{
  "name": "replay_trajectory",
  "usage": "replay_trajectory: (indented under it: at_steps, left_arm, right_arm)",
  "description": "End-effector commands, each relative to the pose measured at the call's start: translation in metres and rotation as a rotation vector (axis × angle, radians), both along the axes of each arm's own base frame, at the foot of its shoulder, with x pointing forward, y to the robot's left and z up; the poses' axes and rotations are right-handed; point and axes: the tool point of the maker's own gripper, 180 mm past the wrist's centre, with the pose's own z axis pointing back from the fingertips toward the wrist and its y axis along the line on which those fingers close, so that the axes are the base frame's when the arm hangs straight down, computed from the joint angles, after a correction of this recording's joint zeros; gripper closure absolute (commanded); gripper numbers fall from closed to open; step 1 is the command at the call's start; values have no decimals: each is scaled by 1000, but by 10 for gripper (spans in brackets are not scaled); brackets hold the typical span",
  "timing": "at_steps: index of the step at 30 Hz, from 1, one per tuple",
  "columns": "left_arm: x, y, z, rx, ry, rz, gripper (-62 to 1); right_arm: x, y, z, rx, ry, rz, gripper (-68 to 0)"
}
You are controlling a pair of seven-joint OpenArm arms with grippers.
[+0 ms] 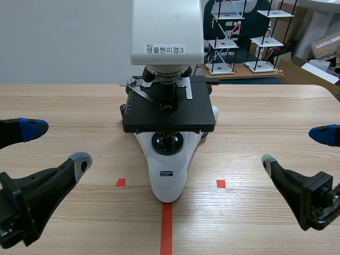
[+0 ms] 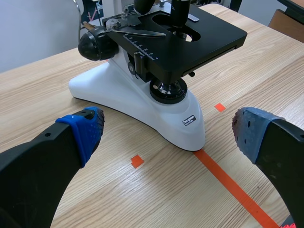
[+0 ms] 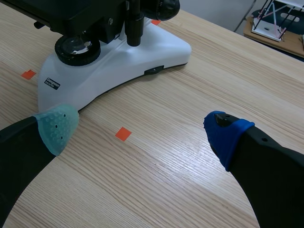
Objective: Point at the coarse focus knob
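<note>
One microscope (image 1: pixel 168 114), left hand (image 1: pixel 57 143), right hand (image 1: pixel 296 147)

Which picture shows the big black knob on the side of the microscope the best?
The left wrist view: the coarse focus knob shows whole, beside the stage of the microscope. The scene view shows only a sliver of it past the stage. The right wrist view shows just the opposite side's knob, partly cut off.

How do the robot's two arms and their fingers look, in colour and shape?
Both arms are black. The left gripper and the right gripper each have two thick, curved black fingers. On each gripper, one fingertip carries a blue pad and the other a paler grey-green pad, soft-looking and dotted with small holes.
</note>
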Motion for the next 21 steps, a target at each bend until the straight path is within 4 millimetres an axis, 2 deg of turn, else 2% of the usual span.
replay_trajectory:
  at_steps: [1,21]
  left_arm:
    - [0,-1,6,-17,-15,0,-566]
    - [0,-1,5,-10,-16,-2,-566]
  right_arm:
    - [2,4,9,18,-29,8,-577]
    - [2,4,9,17,-29,8,-577]
